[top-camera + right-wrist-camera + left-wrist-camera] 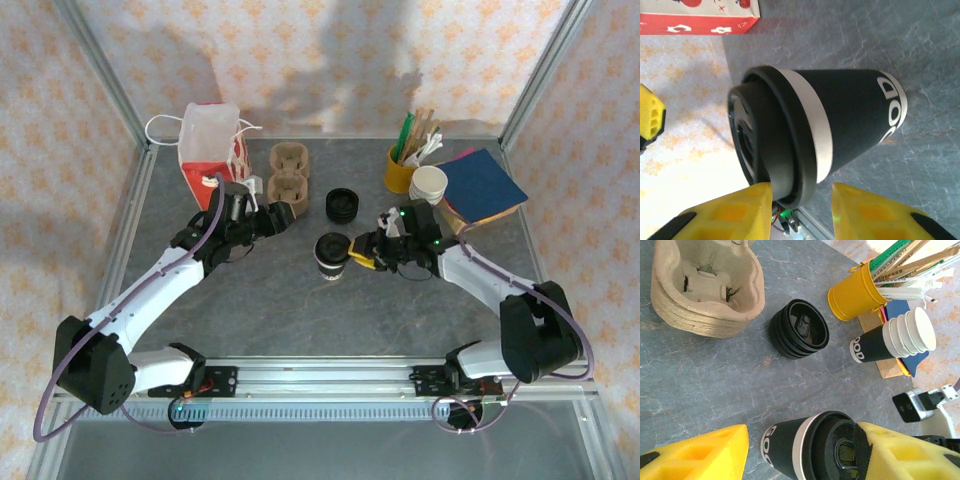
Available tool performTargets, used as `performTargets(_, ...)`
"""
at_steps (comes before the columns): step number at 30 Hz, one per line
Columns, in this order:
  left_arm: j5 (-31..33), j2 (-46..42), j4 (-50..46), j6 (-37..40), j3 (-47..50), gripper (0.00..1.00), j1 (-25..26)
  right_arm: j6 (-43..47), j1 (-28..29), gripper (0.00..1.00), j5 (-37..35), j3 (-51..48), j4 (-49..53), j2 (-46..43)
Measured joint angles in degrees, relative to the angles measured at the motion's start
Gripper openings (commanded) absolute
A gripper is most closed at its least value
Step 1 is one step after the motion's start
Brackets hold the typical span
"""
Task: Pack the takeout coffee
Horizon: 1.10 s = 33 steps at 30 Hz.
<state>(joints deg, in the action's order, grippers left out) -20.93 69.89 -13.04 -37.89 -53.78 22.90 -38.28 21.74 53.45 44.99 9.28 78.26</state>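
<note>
The right gripper (801, 190) has its jaws parted beside the takeout coffee (840, 125), not clamping it. The left gripper (277, 214) hangs open and empty near the cardboard carrier (287, 170)

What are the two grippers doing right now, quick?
Left gripper: open, holding nothing.
Right gripper: open, fingers both to one side of the takeout coffee at its lid.
</note>
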Motion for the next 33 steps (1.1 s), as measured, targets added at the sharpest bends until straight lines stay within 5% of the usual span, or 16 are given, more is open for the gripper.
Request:
performTargets(9, -0.02, 0.00, 0.04, 0.07, 0.83, 0.61, 0.00, 6.99, 0.07, 0.43, -9.84, 6.80, 7.85, -0.92)
performTargets(33, -0.02, 0.00, 0.04, 0.28, 1.03, 0.59, 0.00, 6.69, 4.57, 0.42, -8.44, 9.33, 3.32, 1.88)
